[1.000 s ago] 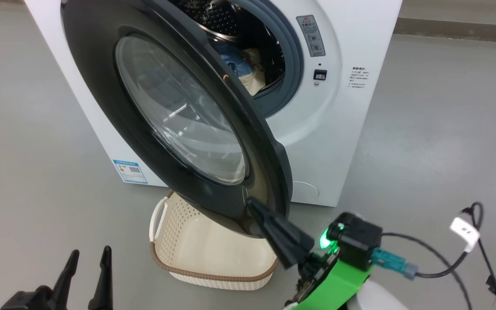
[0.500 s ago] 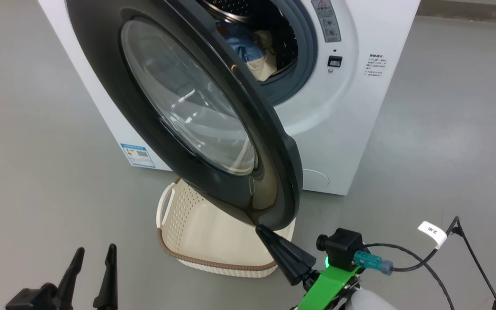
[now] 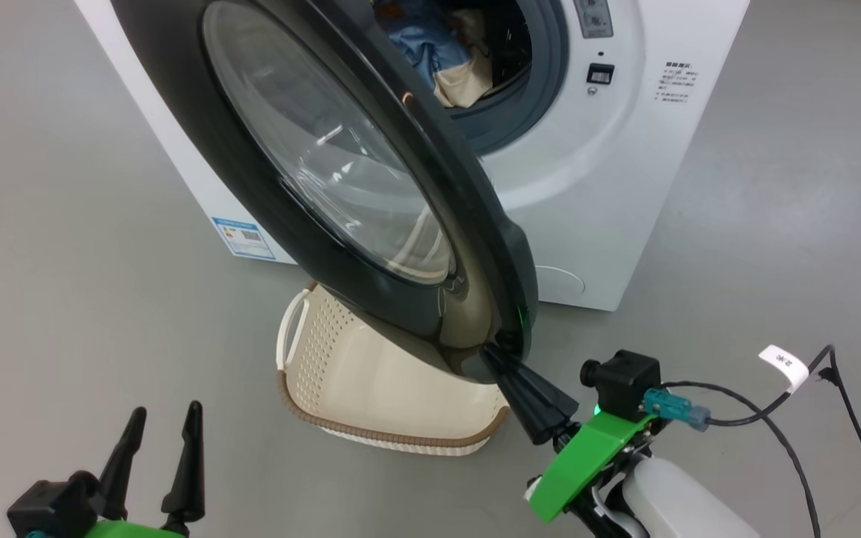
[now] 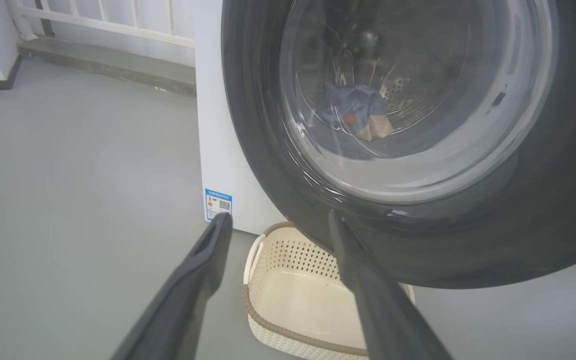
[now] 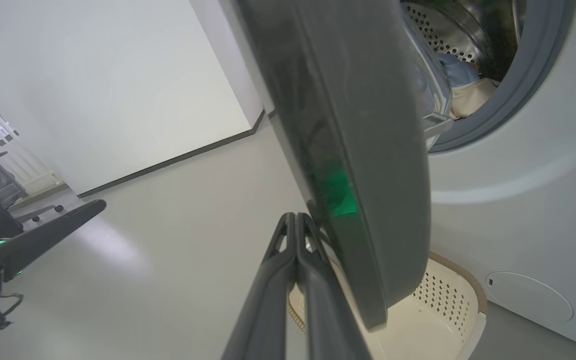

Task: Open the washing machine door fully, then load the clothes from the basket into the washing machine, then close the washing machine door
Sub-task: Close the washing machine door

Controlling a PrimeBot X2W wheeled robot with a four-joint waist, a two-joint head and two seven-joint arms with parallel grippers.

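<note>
**Door is edge-on to my right jaws, so the closing push goes sideways**

The clothes are sitting inside the drum of the washing machine. The basket on the floor under the door looks bare. So I reckon all that's left is shutting the washing machine door.

My right jaws are pressed together into one point, pinching nothing. The door stands half swung out, nearly edge-on to them. Its thick black rim sits right at the tips and just to their right, running up and away from me. The tips are on the outer-face side, down at the bottom of the rim. Touching, or a hair off? Honestly can't tell, it's too close and glossy in the wrist view.

That's the bit everything turns on. The door lies right of the closed tips, and the machine's opening lies farther right beyond it. So the push should go across to the right, not forward along the fingers. Forward would probably just slide past the rim.

My left jaws are spread wide and empty. From them the door is up ahead and to the right, well apart. The right arm is much nearer, so it's the one for this.
</note>
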